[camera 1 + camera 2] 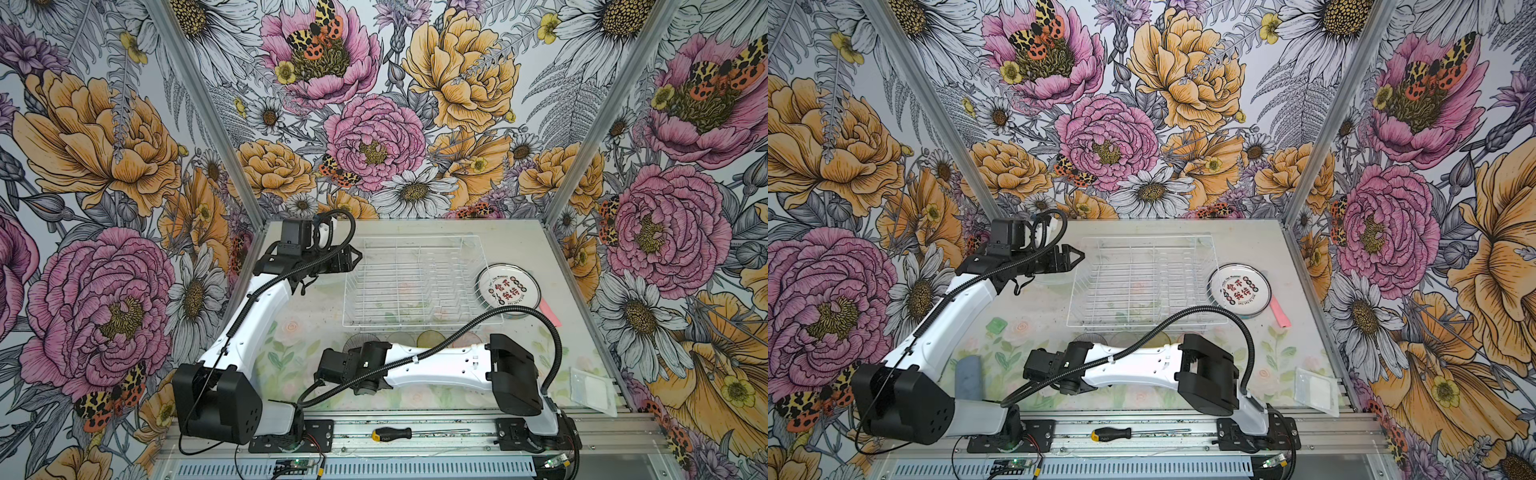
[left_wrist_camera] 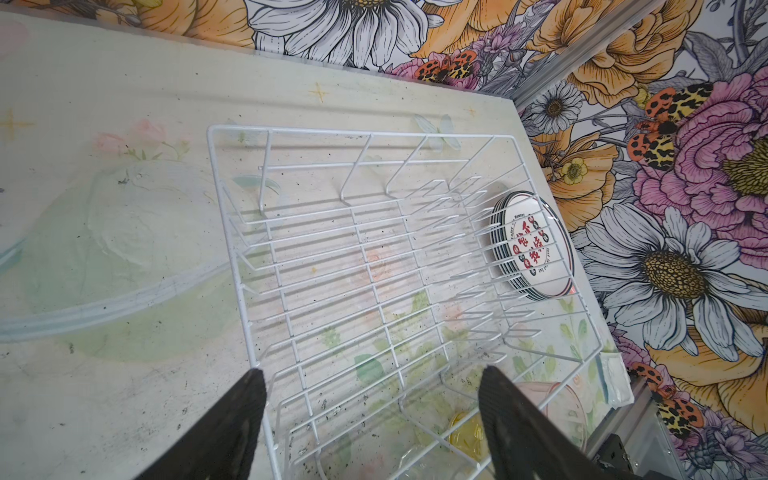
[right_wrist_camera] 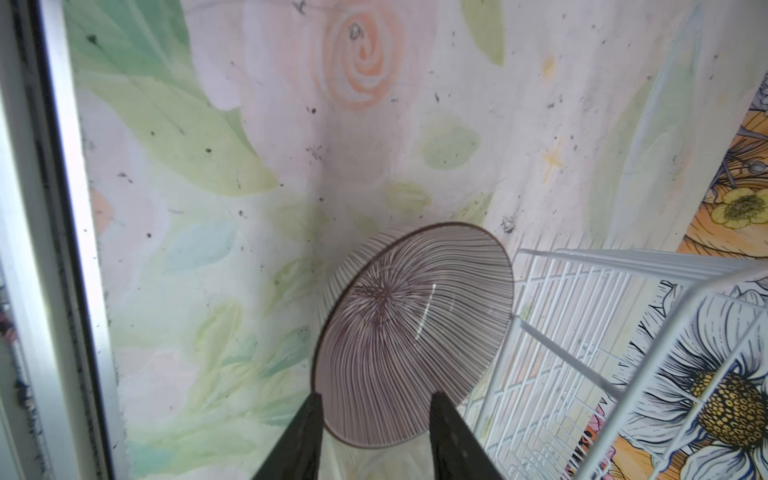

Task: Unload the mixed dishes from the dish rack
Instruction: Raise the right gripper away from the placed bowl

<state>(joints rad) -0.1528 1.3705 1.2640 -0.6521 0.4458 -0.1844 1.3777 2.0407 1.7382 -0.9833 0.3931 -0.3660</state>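
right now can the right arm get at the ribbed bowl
Probably yes. The right gripper has its jaws open right at the near rim of the ribbed bowl, nothing between. The bowl sits on the table outside the dish rack, so no wires block it.

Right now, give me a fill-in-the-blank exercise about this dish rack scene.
1. The dish rack holds ____ dishes.
2. In both top views the stack of plates sits to the ____ of the rack.
3. Just ahead of the right gripper lies the ribbed ____.
4. The left gripper hovers with its jaws ____.
Missing words: no; right; bowl; open.
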